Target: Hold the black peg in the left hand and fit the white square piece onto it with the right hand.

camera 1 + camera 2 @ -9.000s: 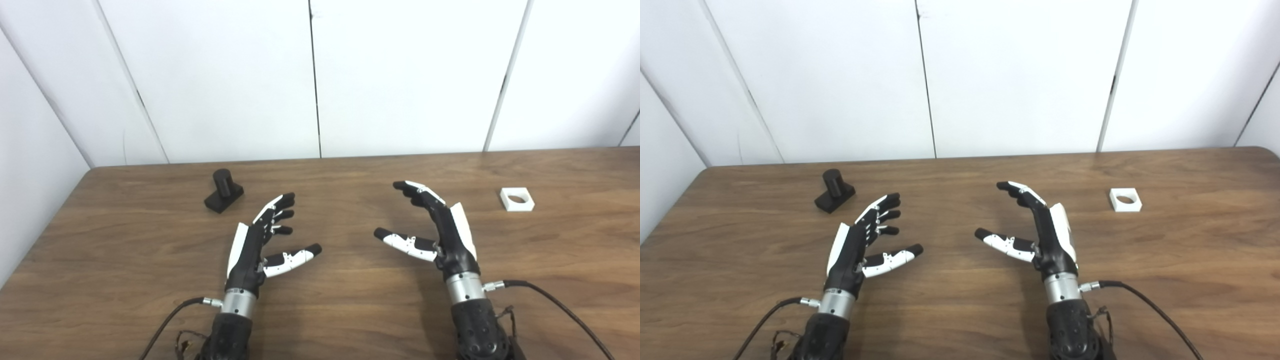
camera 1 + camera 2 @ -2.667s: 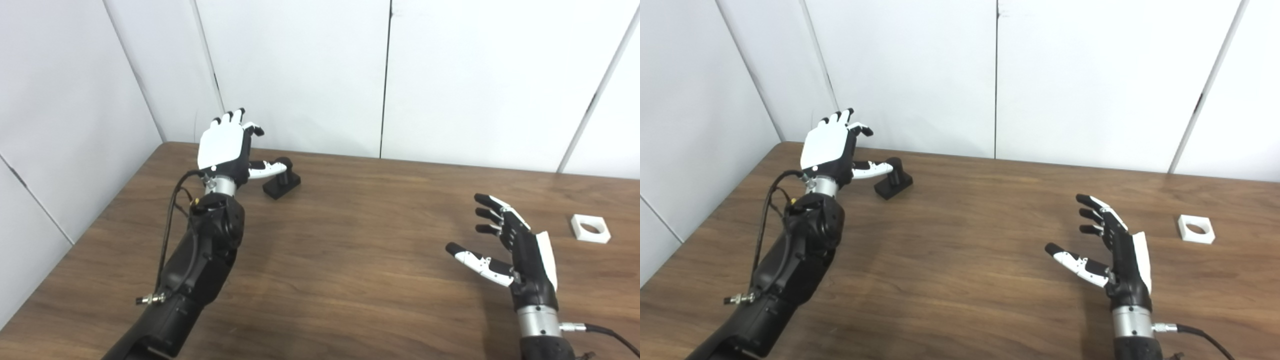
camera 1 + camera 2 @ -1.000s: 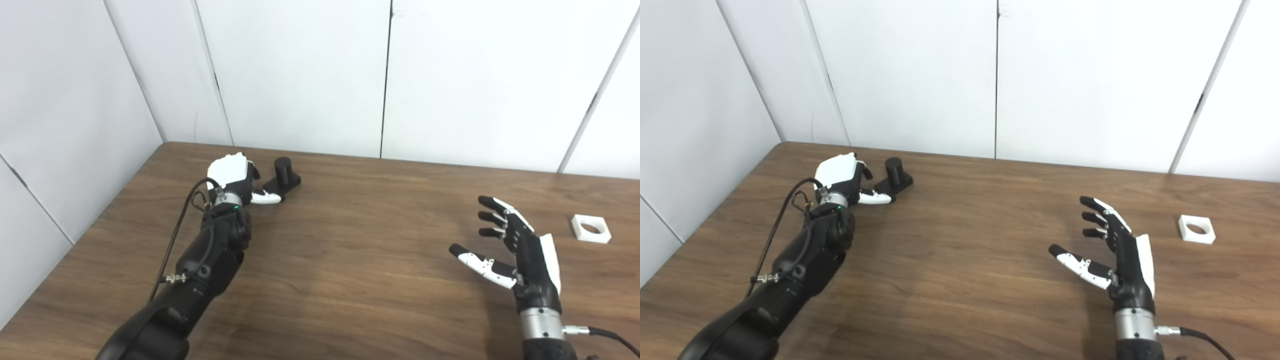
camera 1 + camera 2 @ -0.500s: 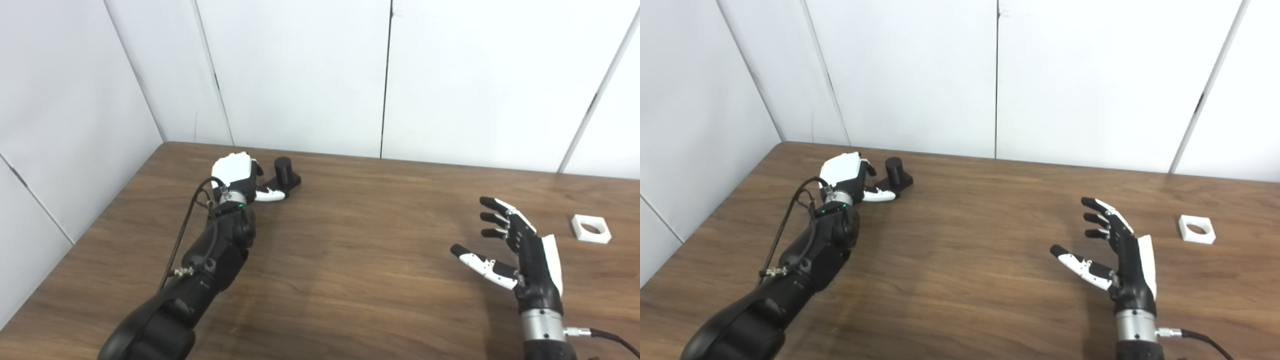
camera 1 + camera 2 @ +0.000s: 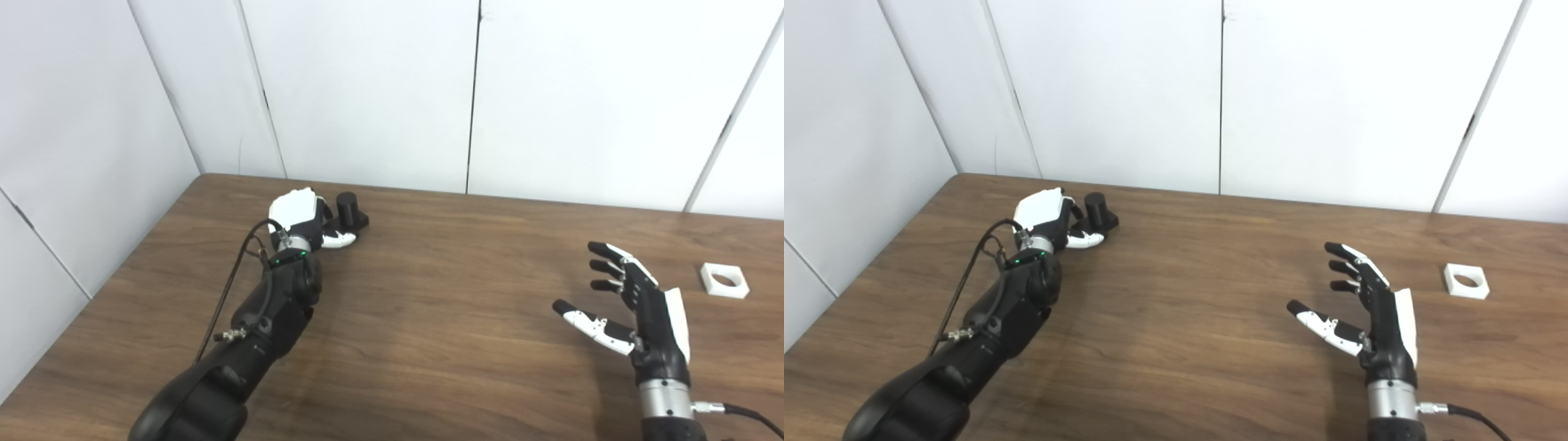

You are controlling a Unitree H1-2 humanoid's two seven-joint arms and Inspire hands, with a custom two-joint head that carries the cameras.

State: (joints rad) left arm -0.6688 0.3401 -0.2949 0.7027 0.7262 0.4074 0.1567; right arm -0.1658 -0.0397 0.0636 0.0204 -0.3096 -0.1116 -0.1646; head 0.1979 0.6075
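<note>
At the far left of the table [image 5: 429, 318] stands the black peg [image 5: 347, 205], upright on its dark base, and the left hand [image 5: 300, 217] is right up against its left side, back of the hand toward us, thumb lying along the near edge of the base. The fingers curl out of sight on the far side, so I cannot tell whether they have closed on the peg or are only cupping it; my read is that this is the moment of taking hold, low at the base so the post stays free for the fitting. Its arm stretches long across the left of the table to get there. Over on the far right, well apart from all this, lies the white square piece [image 5: 1466, 280], flat, round hole facing up, untouched. The right hand [image 5: 1366, 321] hovers near right with fingers spread and nothing in it, palm turned toward the middle, apparently waiting its turn. It sits nearer than the piece and to its left, so a reach out to the right would come next, once the peg is secure.
</note>
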